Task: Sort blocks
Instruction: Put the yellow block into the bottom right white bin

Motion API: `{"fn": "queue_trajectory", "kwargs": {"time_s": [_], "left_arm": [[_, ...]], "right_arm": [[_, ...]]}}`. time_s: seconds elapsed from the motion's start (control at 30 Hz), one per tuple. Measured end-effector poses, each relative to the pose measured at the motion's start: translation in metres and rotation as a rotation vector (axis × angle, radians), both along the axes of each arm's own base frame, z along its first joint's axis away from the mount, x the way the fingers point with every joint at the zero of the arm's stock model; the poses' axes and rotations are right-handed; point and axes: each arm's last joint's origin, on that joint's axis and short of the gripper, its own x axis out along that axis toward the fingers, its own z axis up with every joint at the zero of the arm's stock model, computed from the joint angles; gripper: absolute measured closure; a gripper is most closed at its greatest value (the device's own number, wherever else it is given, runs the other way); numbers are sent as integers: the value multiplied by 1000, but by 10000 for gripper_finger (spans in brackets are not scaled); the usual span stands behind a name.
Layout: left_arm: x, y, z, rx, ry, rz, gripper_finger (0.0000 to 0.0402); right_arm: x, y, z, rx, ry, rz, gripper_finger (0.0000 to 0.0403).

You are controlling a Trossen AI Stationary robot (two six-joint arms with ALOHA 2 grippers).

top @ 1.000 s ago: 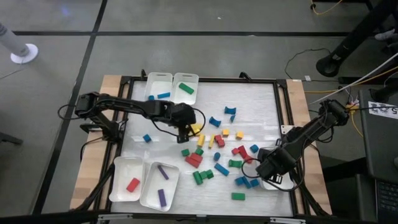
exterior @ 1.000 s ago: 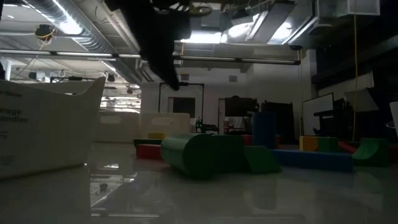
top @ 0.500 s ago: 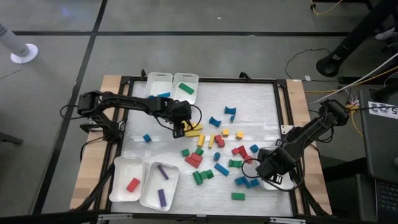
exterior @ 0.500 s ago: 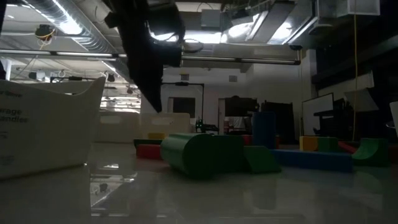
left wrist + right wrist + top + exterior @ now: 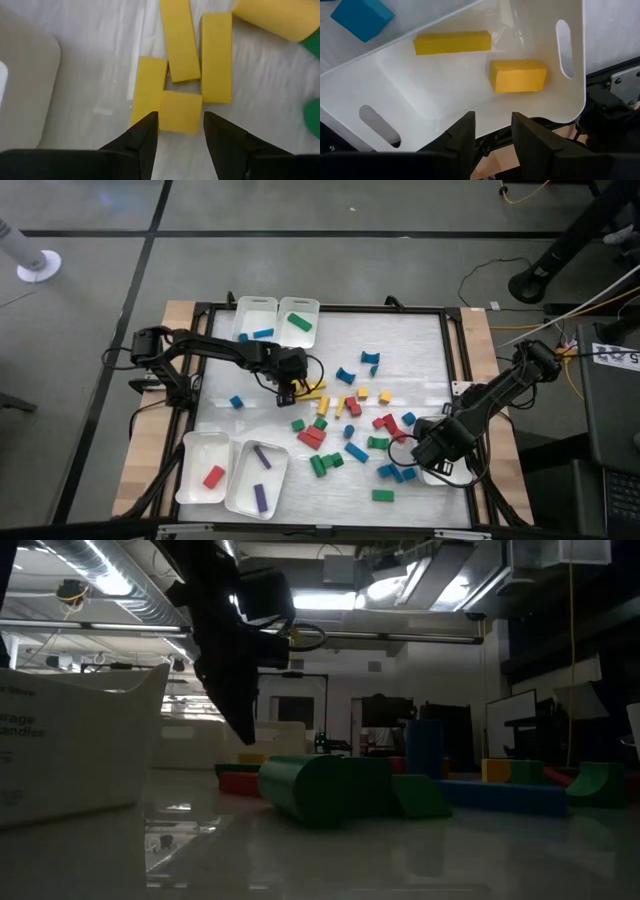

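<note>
Fingers of the left gripper [image 5: 180,116] stand lower and closer together than a second ago, and the arm has drawn back a little across the table toward its own base. They now straddle a small yellow cube [image 5: 181,111]. The claw is partly open: a thin gap shows on each side of the cube, so I judge that it holds nothing yet. This means that the pick of one more yellow block is starting.

Touching the cube is a short yellow bar [image 5: 150,87] on one side, with its end just under one finger. Two longer yellow bars [image 5: 179,40] [image 5: 216,57] touch the far edge of the cube. These neighbours stand in the way: when the fingers close, they may push the short bar or catch it together with the cube. A rounded yellow piece [image 5: 272,17] lies a little beyond the bars.

Farther from the cube, loose red, green and blue blocks [image 5: 352,442] are spread over the table. Well apart from the cube, toward the left arm's side, stand four white trays: one with a blue bar [image 5: 262,334], one with a green block [image 5: 298,322], one with a red block [image 5: 214,476], one with purple bars [image 5: 260,498].

Farthest from the cube, the right gripper [image 5: 492,125] waits over a fifth tray [image 5: 570,95] that has two yellow blocks [image 5: 452,42] [image 5: 517,75] inside. Its fingers have narrowed too but are apart and empty. The cube probably belongs there, across the whole scatter.
</note>
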Motion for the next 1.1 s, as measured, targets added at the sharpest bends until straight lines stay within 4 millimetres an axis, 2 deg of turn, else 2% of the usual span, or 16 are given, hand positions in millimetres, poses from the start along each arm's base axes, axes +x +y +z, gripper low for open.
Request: {"fn": "queue_trajectory", "kwargs": {"time_s": [0.53,1.1], "left_arm": [[8,1,-15,-10,18,-8,257],[8,-2,-17,-27,22,-4,257]], "right_arm": [[1,0,0,-10,-14,3,276],[2,1,0,1,-27,2,276]]}}
